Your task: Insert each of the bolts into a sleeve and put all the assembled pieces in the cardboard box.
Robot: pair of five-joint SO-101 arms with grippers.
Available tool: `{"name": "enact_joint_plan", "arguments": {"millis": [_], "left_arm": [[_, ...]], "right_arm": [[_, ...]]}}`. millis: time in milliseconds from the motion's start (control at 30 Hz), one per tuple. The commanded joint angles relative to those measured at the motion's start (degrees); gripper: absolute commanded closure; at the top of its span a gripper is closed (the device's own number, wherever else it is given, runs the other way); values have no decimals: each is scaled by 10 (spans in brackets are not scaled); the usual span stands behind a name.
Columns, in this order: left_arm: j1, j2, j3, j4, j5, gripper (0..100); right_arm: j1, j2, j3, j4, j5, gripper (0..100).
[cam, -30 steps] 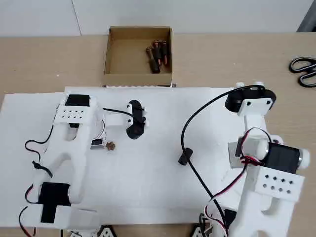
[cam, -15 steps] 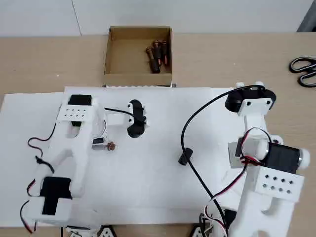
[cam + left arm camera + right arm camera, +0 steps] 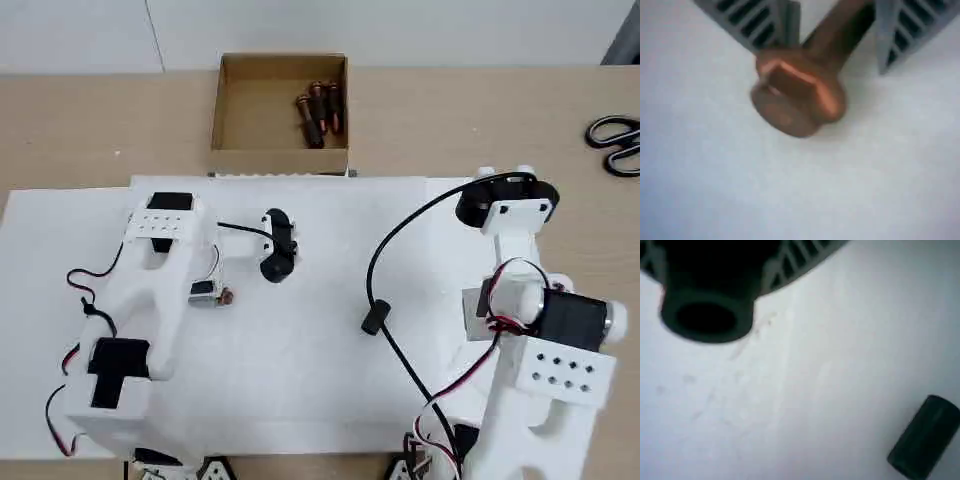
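Two pincers are closed on parts. The left pincer (image 3: 837,50) grips a copper bolt (image 3: 800,95) by its shank, the head against the white sheet (image 3: 320,380). The right pincer (image 3: 715,270) holds a black sleeve (image 3: 705,337); a loose sleeve (image 3: 925,442) lies on the sheet nearby. Assembled pieces (image 3: 320,110) lie in the cardboard box (image 3: 240,120) beyond the sheet on the surface (image 3: 100,120); scissors (image 3: 615,140) lie well apart.

A light wooden table (image 3: 100,120) runs across the high view under even light. A white sheet (image 3: 320,340) covers most of its near part. Beyond the far edge lies a pale grey surface (image 3: 420,30), crossed by a thin dark line (image 3: 155,35). Black scissors (image 3: 615,143) lie on the bare wood at the right.
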Motion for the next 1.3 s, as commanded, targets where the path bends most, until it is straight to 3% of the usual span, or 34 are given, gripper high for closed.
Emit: {"name": "enact_joint_plan", "arguments": {"millis": [0,200,433,533,767,933,1000,1100,1267], "left_arm": [[0,29,-13,-18,-73,985],[0,25,-22,-4,-59,995],[18,-79,-153,176,-18,995],[33,-142,-175,214,18,995],[86,-288,-176,212,181,994],[133,-370,-177,214,402,994],[137,-396,-175,208,429,994],[134,-427,-159,160,444,994],[114,-504,-84,58,609,994]], "right_arm": [[6,-8,-4,-2,3,996],[5,-13,-5,-2,3,996],[4,-14,-27,0,2,996],[3,-14,-55,2,3,996],[-26,-27,-78,4,4,995],[-65,-127,-55,2,7,995],[-82,-175,-28,0,7,995],[-91,-252,32,-4,3,995],[-94,-387,149,-74,-1,995]]}}
